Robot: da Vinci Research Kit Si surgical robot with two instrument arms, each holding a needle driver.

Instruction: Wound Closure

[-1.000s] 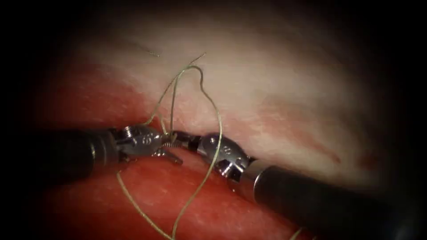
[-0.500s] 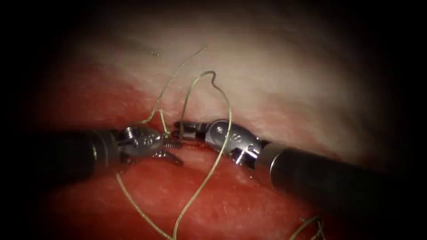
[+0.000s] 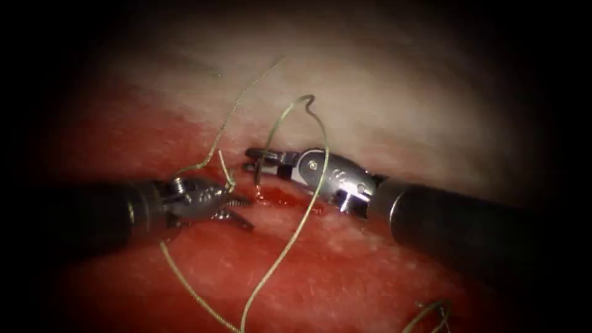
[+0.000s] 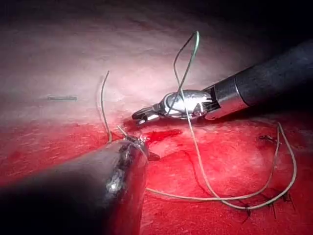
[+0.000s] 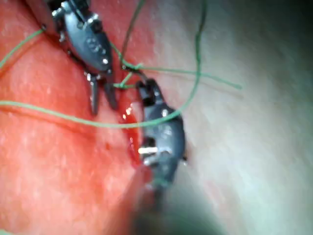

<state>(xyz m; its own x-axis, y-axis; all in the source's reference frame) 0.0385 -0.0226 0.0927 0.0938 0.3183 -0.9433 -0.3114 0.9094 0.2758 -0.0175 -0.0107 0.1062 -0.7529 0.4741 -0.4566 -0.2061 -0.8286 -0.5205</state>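
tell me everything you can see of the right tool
The right tool is a small silvery wristed needle driver on a dark shaft coming in from the right. Its jaws are shut on the pale green thread, which arches up in a loop above it and drapes across its wrist. Its tip hangs just above the red fluid by the cut.

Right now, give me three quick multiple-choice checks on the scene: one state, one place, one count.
1. The left tool's jaws are: A) open, empty B) shut on thread C) shut on tissue
2. The thread loop drapes across: A) left tool B) right tool C) neither
3. Tools in the endoscope view: A) one B) two C) three

Key: A, its jaws are spread and hold nothing; B, the thread crosses the right tool, whose jaws also grip it; B, both tools sit over the tissue.
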